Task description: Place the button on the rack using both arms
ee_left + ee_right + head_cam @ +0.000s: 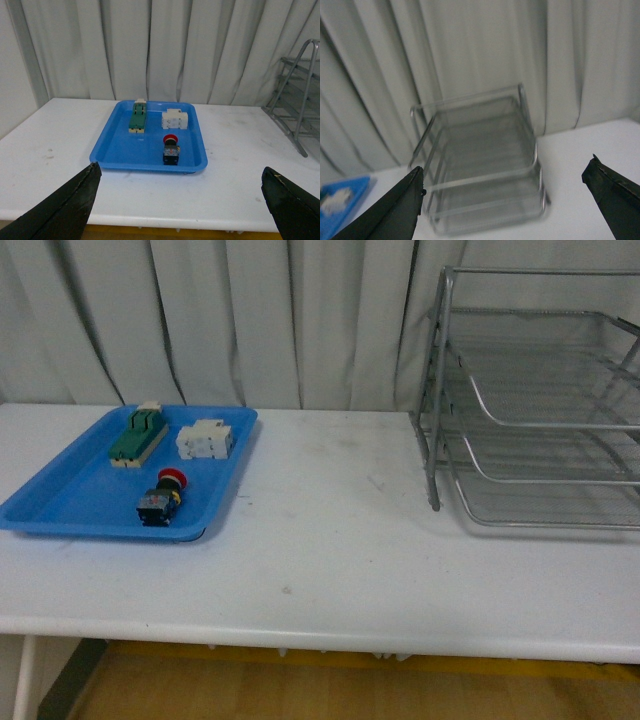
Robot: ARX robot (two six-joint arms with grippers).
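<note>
Wide apart and holding nothing: left pincer, right pincer. Lying on its side inside blue tray, near tray's front rim: button, red cap toward tray's back. Further back in tray: green terminal block, white component. On desk, well right of tray: rack.

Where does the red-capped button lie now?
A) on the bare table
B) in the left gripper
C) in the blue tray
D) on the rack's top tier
C: the button lies inside the blue tray, apart from the rack.
</note>
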